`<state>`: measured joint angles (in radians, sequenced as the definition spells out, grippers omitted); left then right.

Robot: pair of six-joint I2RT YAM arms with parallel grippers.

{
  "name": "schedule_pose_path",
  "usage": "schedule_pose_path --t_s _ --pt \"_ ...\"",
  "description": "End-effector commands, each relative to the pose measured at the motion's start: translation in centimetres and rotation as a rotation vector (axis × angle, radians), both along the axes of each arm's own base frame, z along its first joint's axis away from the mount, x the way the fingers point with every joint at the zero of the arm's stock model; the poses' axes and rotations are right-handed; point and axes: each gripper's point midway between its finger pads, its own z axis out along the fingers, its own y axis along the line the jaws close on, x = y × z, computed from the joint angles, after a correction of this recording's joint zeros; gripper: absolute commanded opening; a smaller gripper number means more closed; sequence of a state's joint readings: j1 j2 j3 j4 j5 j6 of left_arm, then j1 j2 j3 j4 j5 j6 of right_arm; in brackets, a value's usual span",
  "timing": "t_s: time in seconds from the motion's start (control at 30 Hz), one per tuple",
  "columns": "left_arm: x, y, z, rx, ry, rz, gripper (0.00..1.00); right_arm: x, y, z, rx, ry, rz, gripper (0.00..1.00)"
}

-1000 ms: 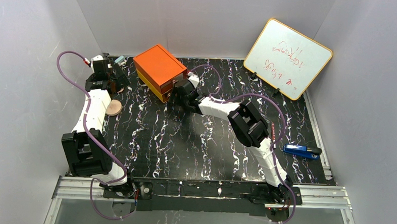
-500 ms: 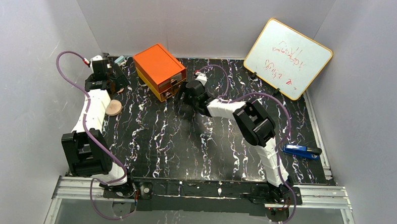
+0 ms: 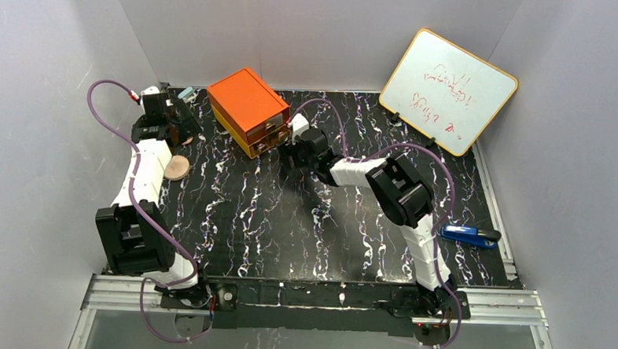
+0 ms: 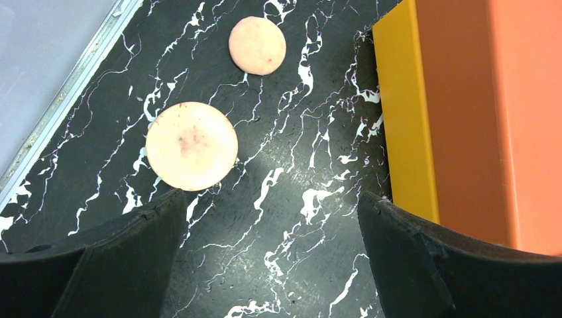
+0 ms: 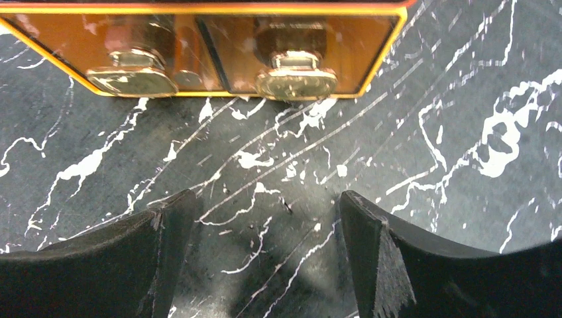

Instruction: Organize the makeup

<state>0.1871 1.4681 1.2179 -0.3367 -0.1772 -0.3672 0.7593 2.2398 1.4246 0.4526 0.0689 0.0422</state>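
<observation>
Two peach-pink discs lie on the black marbled table in the left wrist view, a larger one (image 4: 191, 146) and a smaller one (image 4: 257, 45) beyond it. One disc (image 3: 177, 167) shows in the top view beside the left arm. My left gripper (image 4: 272, 218) is open and empty, well above the table between the larger disc and the orange box (image 4: 477, 119); in the top view it (image 3: 174, 129) is at the back left. My right gripper (image 5: 265, 218) is open and empty, a short way in front of the box's two drawer fronts (image 5: 199, 50). The pink stick and gold-brown tube are out of view.
The orange box (image 3: 248, 107) stands at the back, its drawers with metal knobs (image 5: 296, 81) facing my right gripper (image 3: 287, 151). A whiteboard (image 3: 449, 90) leans at the back right. A red marker pen (image 3: 425, 203) and a blue stapler (image 3: 470, 235) lie at the right.
My right gripper has drawn back from the box's drawer fronts, and its arm has swung to the right. The left arm has not moved.
</observation>
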Motion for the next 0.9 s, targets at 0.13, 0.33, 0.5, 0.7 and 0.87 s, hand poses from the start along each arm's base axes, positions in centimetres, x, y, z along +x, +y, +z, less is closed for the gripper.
schedule_pose_path --t_s 0.13,0.33,0.5,0.7,0.87 --pt "-0.2 -0.1 0.2 -0.005 -0.011 -0.005 0.98 2.2 1.5 2.1 0.028 -0.174 0.064 0.84" --pt "-0.2 -0.1 -0.4 -0.011 0.004 -0.003 0.98 3.8 1.5 2.5 0.056 -0.243 0.003 0.82" --pt "-0.2 0.2 -2.3 -0.005 0.036 0.002 0.98 4.6 2.2 3.0 0.076 -0.274 0.002 0.81" --pt "0.2 1.3 -4.0 0.040 0.140 0.008 0.98 4.9 2.5 4.3 0.107 -0.309 0.007 0.80" --pt "1.5 3.1 -3.7 0.109 0.213 0.017 0.99 4.9 2.8 5.3 0.139 -0.326 0.015 0.79"
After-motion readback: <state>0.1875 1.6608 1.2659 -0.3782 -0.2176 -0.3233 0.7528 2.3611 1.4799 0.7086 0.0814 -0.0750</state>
